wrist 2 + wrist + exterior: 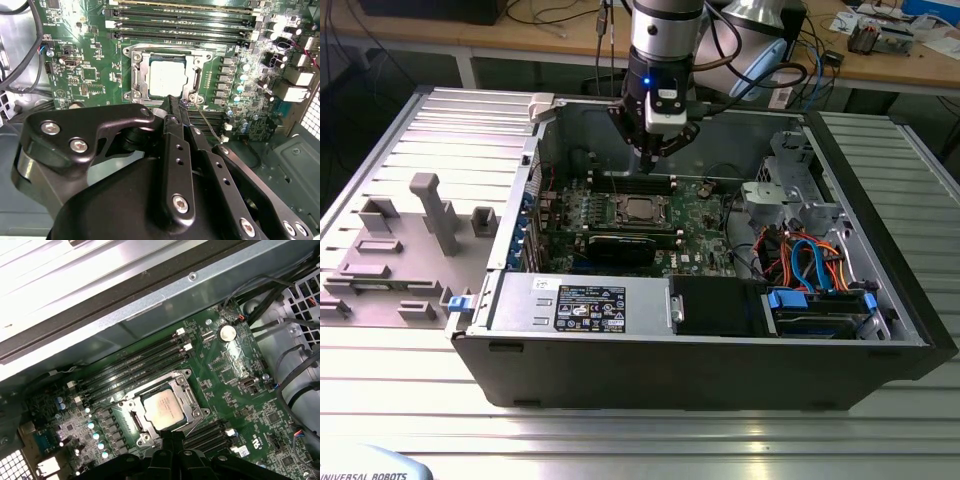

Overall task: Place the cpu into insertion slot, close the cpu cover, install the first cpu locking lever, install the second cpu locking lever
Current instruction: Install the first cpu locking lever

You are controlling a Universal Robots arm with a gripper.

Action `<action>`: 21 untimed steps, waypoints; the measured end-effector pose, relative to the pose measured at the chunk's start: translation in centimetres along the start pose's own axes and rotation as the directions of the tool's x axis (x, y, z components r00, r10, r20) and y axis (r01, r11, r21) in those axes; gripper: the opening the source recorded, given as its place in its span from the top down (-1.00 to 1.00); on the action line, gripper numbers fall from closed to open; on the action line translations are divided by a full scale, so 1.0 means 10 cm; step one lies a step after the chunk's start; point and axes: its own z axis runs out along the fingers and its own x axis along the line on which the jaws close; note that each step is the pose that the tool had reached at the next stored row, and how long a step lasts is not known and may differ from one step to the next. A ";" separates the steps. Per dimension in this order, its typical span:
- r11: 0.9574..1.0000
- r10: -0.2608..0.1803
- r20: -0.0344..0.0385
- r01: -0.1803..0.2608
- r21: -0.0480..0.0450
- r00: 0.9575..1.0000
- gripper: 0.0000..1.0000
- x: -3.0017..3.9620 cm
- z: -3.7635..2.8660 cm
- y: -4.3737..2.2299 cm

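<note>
The cpu lies flat in the insertion slot on the green motherboard, its silver-grey top showing. The cpu cover lies down around it as a silver frame. A thin wire locking lever runs out slantwise from the socket corner beside the fingertips. My gripper hangs a little above the board at the socket's edge. Its black fingers are pressed together and shut, with nothing held between them.
Long black memory slots run beside the socket. A black graphics card and a power supply lie at the exterior view's front. Coloured cables fill the right. Case walls ring the board. A grey fixture stands outside on the left.
</note>
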 end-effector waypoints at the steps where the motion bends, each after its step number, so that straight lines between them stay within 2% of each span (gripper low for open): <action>1: 1.000 -0.002 0.000 0.002 0.000 1.000 0.79 0.000 0.000 0.000; 10: 1.000 -0.025 0.001 0.025 0.000 1.000 0.79 0.000 0.000 -0.003; 21: 1.000 -0.028 0.002 0.028 -0.001 1.000 0.79 0.000 0.000 -0.007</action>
